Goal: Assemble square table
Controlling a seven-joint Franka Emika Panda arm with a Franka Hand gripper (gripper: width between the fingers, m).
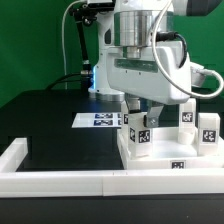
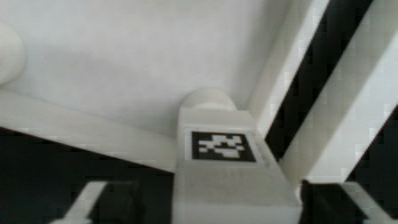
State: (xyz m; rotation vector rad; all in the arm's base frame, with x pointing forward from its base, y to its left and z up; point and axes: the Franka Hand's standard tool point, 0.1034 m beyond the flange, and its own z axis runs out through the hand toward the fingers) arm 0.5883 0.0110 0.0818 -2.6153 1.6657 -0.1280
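One by one, counted four legs [image 1: 187,117] upright on the white top [image 1: 160,160], at the exterior view's right of the desk [image 1: 50,125]. Found one leg [image 2: 222,150] straight under the claw [image 1: 141,110], between its fingers [image 2: 80,205], with a dark gap on either side. Saw the claw spread wide, gripping nothing. Noted the arm [image 1: 140,50] reaching steeply down over the top, wrist near vertical.

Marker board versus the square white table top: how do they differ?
The marker board is thin, lies bare on the black surface and shows several tags together. The table top is thicker, sits against the white rim, shows one tag on its edge and carries a leg. Both are white, flat and tagged.
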